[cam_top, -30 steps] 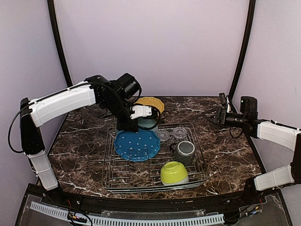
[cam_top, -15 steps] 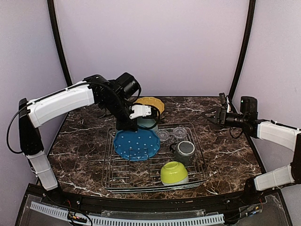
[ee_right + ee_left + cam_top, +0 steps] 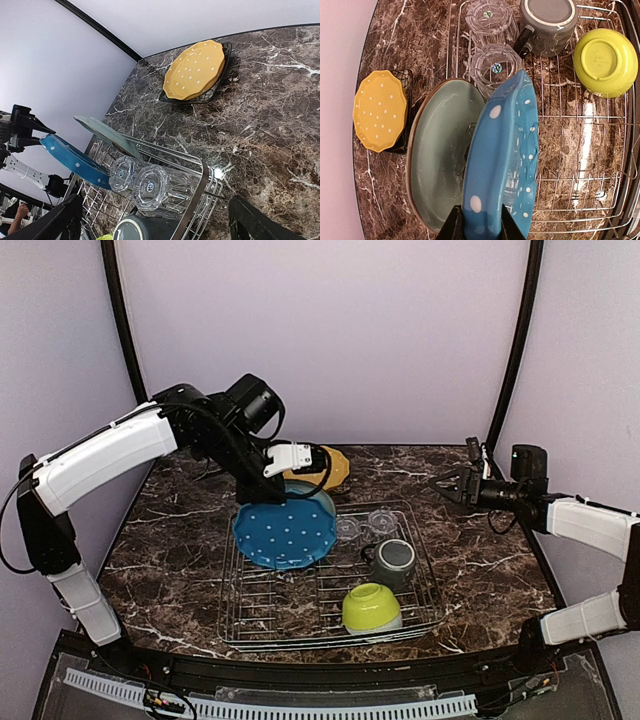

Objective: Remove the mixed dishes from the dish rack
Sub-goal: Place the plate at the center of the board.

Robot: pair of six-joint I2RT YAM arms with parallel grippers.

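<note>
— Lifted and carried a little left since a second ago: the dotted blue plate [image 3: 287, 533], and the left arm's elbow has moved left with it.
— What holds it?
— The left gripper [image 3: 480, 226], clamped on its rim. The plate hangs on edge over the left part of the dish rack [image 3: 425, 610], just in front of the pale teal plate [image 3: 440, 150] that leans there.
— The other arm?
— It reaches in low from the right, and the right gripper [image 3: 440, 483] is spread wide on nothing, beyond the rack's far right corner.
— The rest of the load?
— Two glasses [image 3: 492, 20], a dark grey mug [image 3: 550, 20] and an upturned lime-green bowl [image 3: 605, 60] sit in the rack. The yellow plate [image 3: 195, 70] lies in a black mesh holder on the dark marbled table [image 3: 170, 530], behind the rack, and the walls [image 3: 350, 340] are pale lilac.
</note>
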